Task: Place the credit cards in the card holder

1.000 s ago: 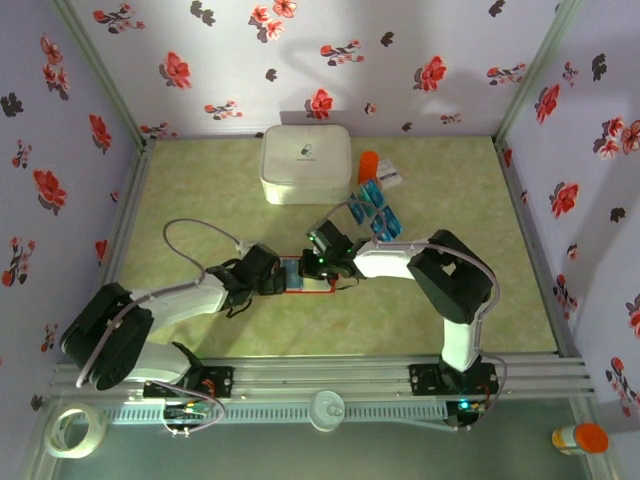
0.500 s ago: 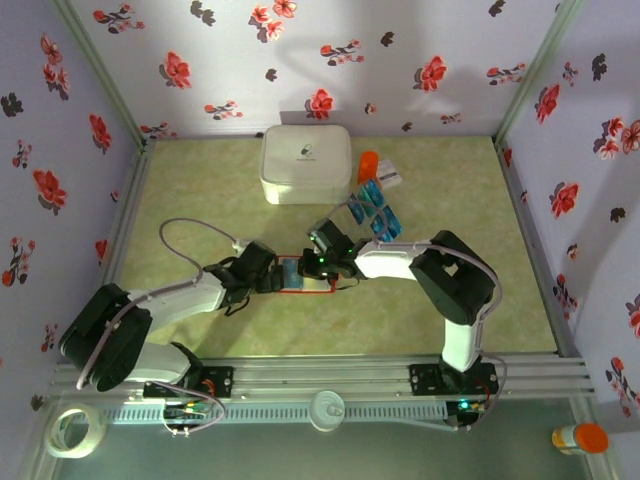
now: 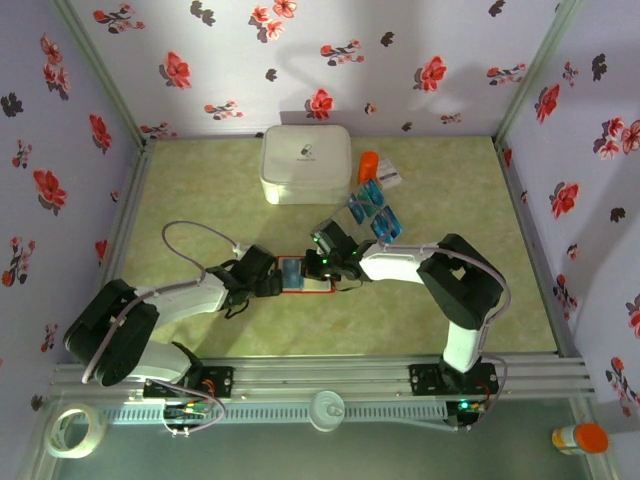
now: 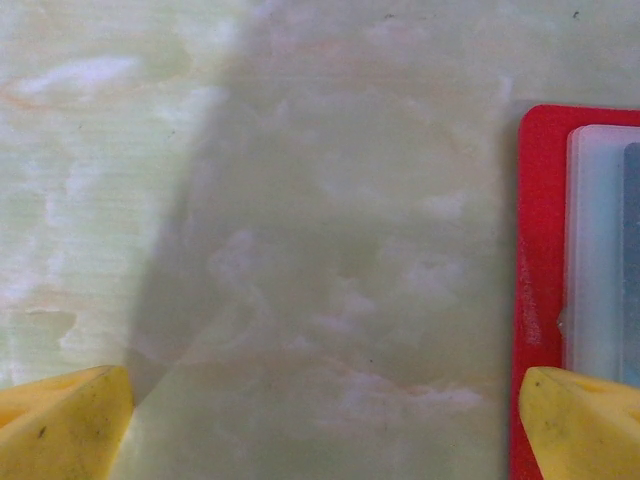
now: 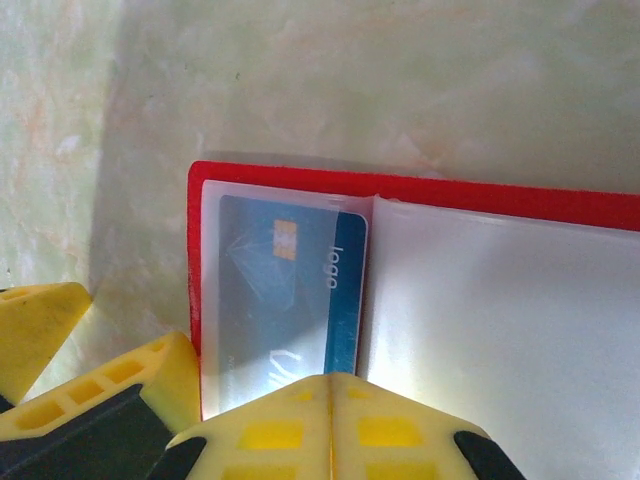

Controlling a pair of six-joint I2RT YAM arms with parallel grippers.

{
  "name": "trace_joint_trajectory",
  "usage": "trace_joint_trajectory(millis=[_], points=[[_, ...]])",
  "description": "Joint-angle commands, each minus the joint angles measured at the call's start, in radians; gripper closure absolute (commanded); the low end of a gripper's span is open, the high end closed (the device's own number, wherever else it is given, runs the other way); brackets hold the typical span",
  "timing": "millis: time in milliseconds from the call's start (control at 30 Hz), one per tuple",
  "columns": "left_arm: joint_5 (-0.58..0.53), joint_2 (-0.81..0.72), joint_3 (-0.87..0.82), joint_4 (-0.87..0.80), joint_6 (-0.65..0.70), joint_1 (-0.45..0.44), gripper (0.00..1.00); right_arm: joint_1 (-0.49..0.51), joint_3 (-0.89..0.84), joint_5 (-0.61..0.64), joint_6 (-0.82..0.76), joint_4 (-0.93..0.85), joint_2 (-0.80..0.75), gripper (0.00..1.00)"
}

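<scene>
Right gripper [image 5: 330,385] has its two yellow fingers pressed fully together with nothing visible between them. The tips sit over the open card holder [image 5: 480,300], at the fold between its two halves; whether they touch the plastic cannot be told. Just left of the fingers, a blue card [image 5: 285,290] with a gold chip lies in the left pocket under the clear sleeve, one long edge along the fold. The right half of the holder shows a pale inside, and a red border frames both halves.

The left gripper [image 4: 320,400] stands wide open and holds nothing. Its right finger [image 4: 580,420] is over the holder's red left edge [image 4: 535,250] and its left finger is above the bare green marbled table [image 4: 300,200].

From above, the left gripper [image 3: 272,282] and the right gripper [image 3: 322,268] close in on the card holder [image 3: 312,285] from left and right. The holder lies flat a little nearer than the middle of the table [image 3: 200,200].

More credit cards [image 3: 375,212] lie in rows on a clear sheet to the far right of the holder, apart from it. They are just right of a white rounded box [image 3: 306,163] at the far side. An orange object [image 3: 368,163] and a small white packet [image 3: 389,178] lie just beyond the cards.
</scene>
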Motion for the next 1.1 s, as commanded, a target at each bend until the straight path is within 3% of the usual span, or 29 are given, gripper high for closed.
trace_joint_trajectory(millis=[0,500,1067], points=[[-0.001,0.016,-0.017,0.019,0.003,0.007,0.00,0.010,0.005,0.007,0.005,-0.005,0.030,0.92],[-0.001,0.005,-0.015,0.017,0.001,0.007,0.00,0.035,0.069,-0.022,0.019,-0.015,0.105,0.93],[-0.004,-0.042,-0.010,-0.005,0.006,0.009,0.00,-0.022,0.071,0.047,-0.066,-0.149,-0.074,0.87]])
